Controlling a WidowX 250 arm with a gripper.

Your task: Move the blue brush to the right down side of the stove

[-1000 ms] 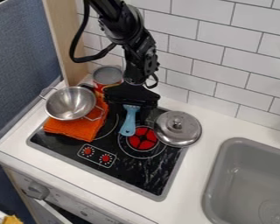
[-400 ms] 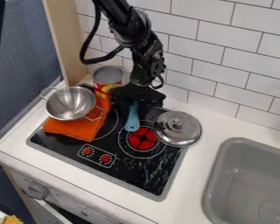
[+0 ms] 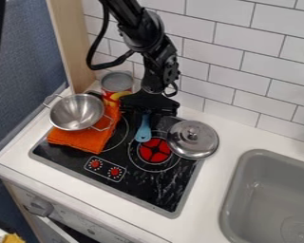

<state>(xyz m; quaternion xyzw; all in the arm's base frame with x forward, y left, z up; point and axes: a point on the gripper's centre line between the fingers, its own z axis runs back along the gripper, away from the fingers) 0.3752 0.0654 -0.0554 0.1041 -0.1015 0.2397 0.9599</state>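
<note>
Blue brush [image 3: 144, 129] sits just left of centre, black gripper [image 3: 149, 113] at its upper end — apart or clamped, I can't tell.

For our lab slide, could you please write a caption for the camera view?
The gripper at the blue brush above the stove, between a metal pot and a lid.

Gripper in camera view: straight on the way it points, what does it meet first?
Probably the blue brush, whose upper end goes out of sight at the gripper; then the black stove top. Depth is unclear: they may already touch.
</note>
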